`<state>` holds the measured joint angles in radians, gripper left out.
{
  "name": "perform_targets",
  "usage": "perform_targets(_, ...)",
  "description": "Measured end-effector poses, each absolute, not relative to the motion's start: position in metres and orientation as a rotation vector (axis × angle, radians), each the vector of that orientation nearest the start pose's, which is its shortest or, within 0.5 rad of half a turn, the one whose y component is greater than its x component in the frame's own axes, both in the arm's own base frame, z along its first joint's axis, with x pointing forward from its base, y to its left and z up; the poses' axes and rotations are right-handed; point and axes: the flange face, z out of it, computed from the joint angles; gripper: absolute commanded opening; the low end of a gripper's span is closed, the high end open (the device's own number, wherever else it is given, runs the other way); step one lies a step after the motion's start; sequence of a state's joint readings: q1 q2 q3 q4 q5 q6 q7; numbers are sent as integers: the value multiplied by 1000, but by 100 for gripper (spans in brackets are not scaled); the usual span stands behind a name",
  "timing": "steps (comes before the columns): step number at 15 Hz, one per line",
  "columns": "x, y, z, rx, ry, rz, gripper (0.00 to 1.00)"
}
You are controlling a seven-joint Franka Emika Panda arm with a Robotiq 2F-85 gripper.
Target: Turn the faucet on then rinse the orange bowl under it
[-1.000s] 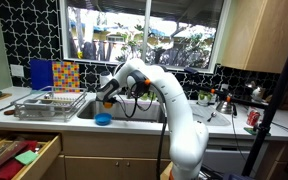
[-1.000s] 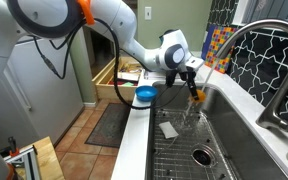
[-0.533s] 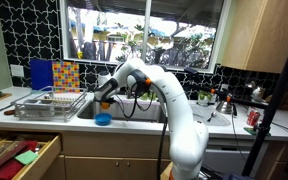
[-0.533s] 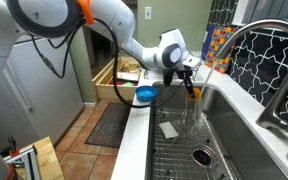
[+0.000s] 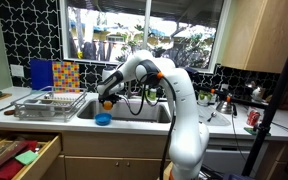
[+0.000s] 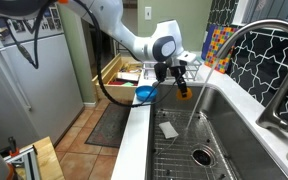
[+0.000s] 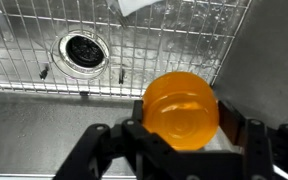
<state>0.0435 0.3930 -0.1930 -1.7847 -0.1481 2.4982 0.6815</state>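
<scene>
Now, orange bowl (image 7: 181, 108): held in the air above the sink, its round face turned toward the wrist camera.
Gripper (image 7: 181, 132): partly closed, one dark finger on each side of the orange bowl, clasping it.
Sink (image 6: 236, 128): steel basin with a wire grid (image 6: 179, 150) on its floor; the bowl hangs over the grid's edge, near a basin wall.
Drain (image 7: 84, 48): round, up and to the left of the bowl in the wrist view, apart from it.
Faucet (image 6: 246, 40): tall arched spout across the basin, well apart from the bowl; water runs from it.
Blue bowl (image 6: 145, 95): on the counter edge beside the basin, near the gripper.
Dish rack (image 5: 49, 104): wire, on the counter beside the sink.
Drawer (image 6: 115, 72): pulled open below the counter.
</scene>
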Motion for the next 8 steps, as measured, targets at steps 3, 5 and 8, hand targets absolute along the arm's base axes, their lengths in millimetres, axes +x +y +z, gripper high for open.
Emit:
perform_targets(3, 636, -102, 387, -3027, 966, -464, 49)
perform_targets(5, 610, -110, 396, -3046, 864, -380, 49)
perform_targets(8, 576, -119, 414, -3070, 709, -301, 49)
